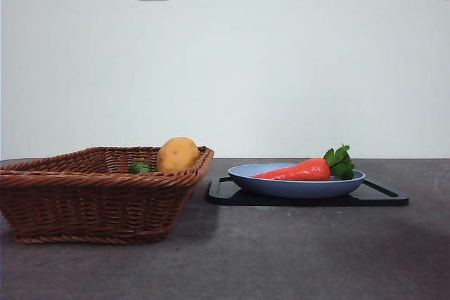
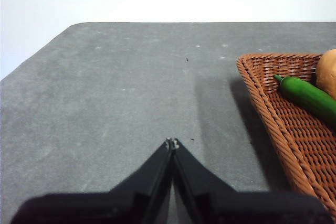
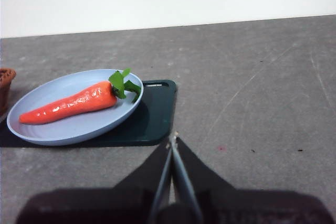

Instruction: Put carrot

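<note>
Carrot [image 1: 299,171] on plate [image 1: 295,187] — front view without hands.

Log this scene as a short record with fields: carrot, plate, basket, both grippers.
carrot: the carrot lies in the blue plate, leaves pointing away from the basket
plate: on a dark tray
basket: wicker basket holds a potato and a green vegetable
left gripper: shut, over bare table beside the basket
right gripper: shut, near the tray, holding nothing
</note>
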